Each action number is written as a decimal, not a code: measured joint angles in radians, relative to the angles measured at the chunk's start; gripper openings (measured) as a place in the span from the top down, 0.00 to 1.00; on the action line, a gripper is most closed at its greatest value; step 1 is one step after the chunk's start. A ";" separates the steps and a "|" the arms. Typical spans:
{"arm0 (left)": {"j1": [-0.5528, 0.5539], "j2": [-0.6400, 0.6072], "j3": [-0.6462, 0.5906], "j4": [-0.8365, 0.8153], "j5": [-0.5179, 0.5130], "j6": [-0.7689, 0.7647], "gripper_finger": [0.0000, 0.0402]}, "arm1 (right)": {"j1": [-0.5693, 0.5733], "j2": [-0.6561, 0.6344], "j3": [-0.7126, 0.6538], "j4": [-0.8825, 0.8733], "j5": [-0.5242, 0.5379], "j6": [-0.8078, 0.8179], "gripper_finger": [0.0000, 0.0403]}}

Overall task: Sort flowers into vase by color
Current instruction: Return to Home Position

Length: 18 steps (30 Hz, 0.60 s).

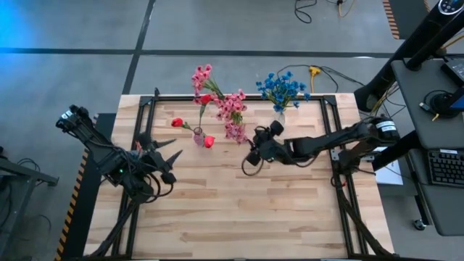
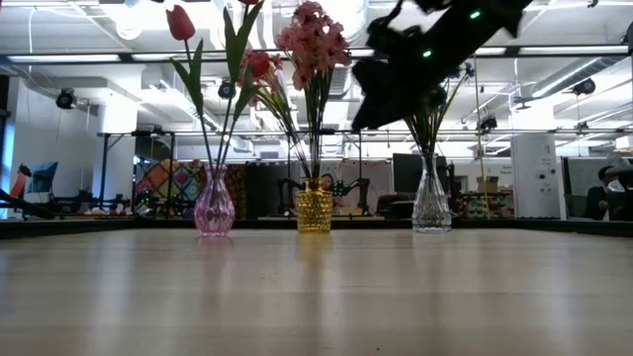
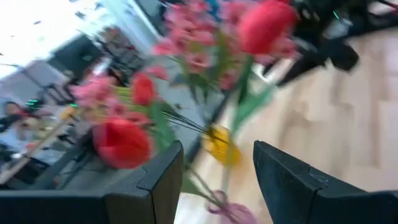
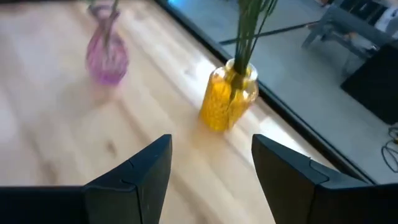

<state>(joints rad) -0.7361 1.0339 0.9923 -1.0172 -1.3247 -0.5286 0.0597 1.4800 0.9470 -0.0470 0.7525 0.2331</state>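
**Sorting looks done; arms not yet parked**

All three colours are seen in vases, lined up along the 12 o'clock edge of the tabletop (image 1: 239, 217).
- The red flowers (image 2: 180, 22) are held in the violet vase (image 2: 215, 208), at about 11 o'clock.
- The pink flowers (image 2: 314, 40) are held in the yellow vase (image 2: 315, 210), at 12 o'clock.
- The blue flowers (image 1: 281, 88) are held in the transparent vase (image 2: 431, 206), at 1 o'clock.

All three vases stand upright and apart from each other. No loose stem is spotted on the wood, so the sorting is judged complete.

The only thing judged left is pulling the arms back. The right hand (image 4: 211, 168) is released and carries nothing. It is stretched in from 3 o'clock and hangs near the yellow vase, at that vase's 5 o'clock. The left hand (image 3: 217, 177) is also spread and empty. It is placed at the 9 o'clock side and aimed toward the vases.

The surface is light wooden planks set in a black frame (image 1: 174, 96), with no spills or clutter noted. Around it, a grey floor (image 1: 217, 29) with dark lines is seen. Cables (image 1: 312, 11) lie at 12 o'clock, and a desk (image 1: 417, 87) with a keyboard (image 1: 444, 167) stands at 3 o'clock. Behind the vases an open, brightly lit workshop is shown, with a person (image 2: 603, 193) seated far off.
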 joint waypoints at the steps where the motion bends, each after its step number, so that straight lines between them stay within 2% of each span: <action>1: 0.000 0.010 0.000 0.018 0.028 0.010 0.56 | 0.018 -0.016 -0.008 -0.029 0.000 0.012 0.47; 4: 0.000 0.044 -0.002 0.136 0.143 0.090 0.56 | 0.080 -0.080 -0.039 -0.072 -0.002 0.005 0.47; 9: -0.027 0.102 -0.007 0.426 0.393 0.367 0.56 | 0.168 -0.201 -0.136 -0.008 -0.078 -0.108 0.47; 11: -0.053 0.115 -0.009 0.532 0.433 0.504 0.56 | 0.185 -0.252 -0.189 0.086 -0.119 -0.174 0.47; 15: -0.075 0.110 -0.061 0.767 0.463 0.773 0.56 | 0.189 -0.348 -0.324 0.364 -0.295 -0.334 0.47; 18: -0.067 0.056 -0.144 0.917 0.535 0.874 0.56 | 0.180 -0.416 -0.429 0.569 -0.369 -0.421 0.47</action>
<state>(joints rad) -0.8027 1.0898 0.8482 -0.1000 -0.7893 0.3459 0.2399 1.0639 0.5185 0.5217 0.3834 -0.1877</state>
